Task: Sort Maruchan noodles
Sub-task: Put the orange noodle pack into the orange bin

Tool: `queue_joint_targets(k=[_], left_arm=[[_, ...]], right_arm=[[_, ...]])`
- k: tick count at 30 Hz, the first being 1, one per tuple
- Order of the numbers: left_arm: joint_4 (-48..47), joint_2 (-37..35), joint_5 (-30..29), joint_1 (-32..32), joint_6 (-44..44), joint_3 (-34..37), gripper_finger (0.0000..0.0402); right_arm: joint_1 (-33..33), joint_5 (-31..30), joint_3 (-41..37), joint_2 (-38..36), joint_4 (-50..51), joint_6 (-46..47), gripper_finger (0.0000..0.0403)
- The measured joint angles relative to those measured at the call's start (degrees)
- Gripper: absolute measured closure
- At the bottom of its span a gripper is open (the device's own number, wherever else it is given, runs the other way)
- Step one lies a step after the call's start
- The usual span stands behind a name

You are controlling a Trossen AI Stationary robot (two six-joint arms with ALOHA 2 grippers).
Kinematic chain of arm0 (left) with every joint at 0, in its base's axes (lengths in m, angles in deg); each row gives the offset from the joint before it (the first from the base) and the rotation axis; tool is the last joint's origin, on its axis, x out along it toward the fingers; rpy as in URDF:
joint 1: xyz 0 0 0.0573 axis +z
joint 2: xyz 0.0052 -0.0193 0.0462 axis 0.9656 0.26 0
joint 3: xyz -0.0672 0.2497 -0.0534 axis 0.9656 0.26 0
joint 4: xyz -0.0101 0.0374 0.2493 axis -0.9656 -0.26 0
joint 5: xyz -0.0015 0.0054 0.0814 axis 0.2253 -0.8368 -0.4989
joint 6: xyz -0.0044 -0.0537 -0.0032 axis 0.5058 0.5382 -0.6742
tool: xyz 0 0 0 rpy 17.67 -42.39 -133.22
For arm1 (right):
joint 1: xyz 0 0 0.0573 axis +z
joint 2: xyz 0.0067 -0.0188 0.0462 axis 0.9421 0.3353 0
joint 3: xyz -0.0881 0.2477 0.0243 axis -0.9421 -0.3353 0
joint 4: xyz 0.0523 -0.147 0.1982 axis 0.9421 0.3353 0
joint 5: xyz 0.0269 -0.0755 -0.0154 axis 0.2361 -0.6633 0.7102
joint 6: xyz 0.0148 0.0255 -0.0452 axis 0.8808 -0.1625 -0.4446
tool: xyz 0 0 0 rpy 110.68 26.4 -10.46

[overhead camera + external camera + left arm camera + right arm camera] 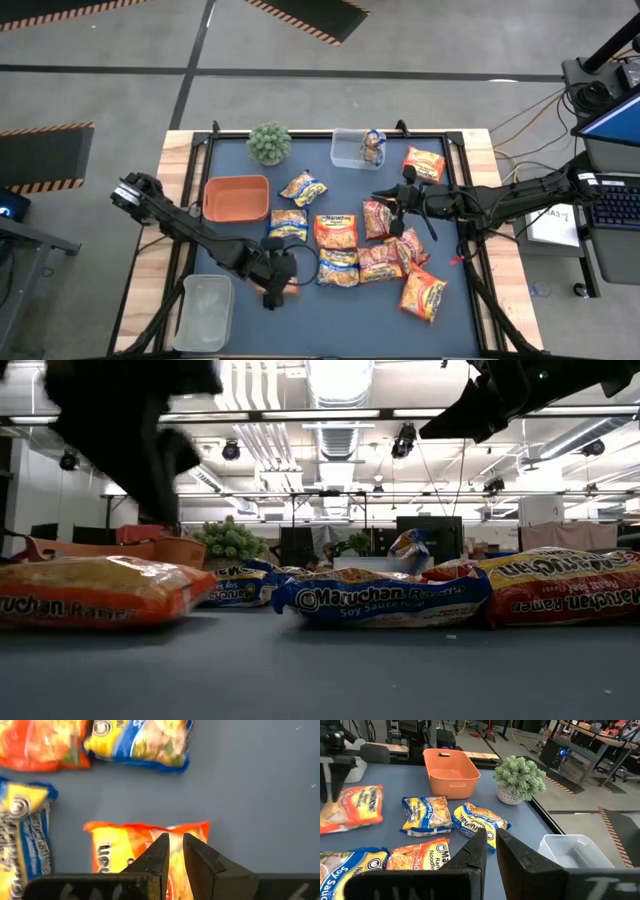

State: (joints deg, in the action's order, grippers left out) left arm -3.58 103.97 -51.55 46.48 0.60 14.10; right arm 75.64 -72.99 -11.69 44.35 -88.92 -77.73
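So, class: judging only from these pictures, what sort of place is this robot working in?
Probably a robotics lab or workshop, not a kitchen: exposed ceiling ducts and strip lights overhead, hazard-striped floor markings, and a laptop with cables beside the table.

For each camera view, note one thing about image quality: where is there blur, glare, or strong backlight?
Low view: bright ceiling lights backlight the scene, turning the left gripper into a dark silhouette. Left wrist view: the orange packet beneath the fingers and its neighbours look soft, out of focus. Right wrist view: sharper, packet print readable, its own fingers blurred. High view: even light, little glare on the table.
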Motion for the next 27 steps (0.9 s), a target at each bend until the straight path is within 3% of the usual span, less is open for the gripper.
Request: queue_joint_targets(k=[13,17,24,27], left_arm=[[-9.52,-4.12,1.64,0.04,6.52,-1.00,0.0343],[-14.39,-6.96,1.07,0.22,8.46,-0.94,0.0306],[-18.42,-9.06,-10.76,-0.07,12.23,-0.30,0.0211],[-17.67,-9.06,-11.78,-0.22,10.53,1.51,0.0177]], right_arm=[[0.00,0.02,0.00,0.00,-0.16,-0.12,0.0371],[0.00,0.04,0.00,0.00,-0.15,-0.11,0.0371],[0.00,0.04,0.00,-0.01,-0.15,-0.57,0.0371],[0.00,0.04,0.00,0.00,-0.15,-0.57,0.0371]])
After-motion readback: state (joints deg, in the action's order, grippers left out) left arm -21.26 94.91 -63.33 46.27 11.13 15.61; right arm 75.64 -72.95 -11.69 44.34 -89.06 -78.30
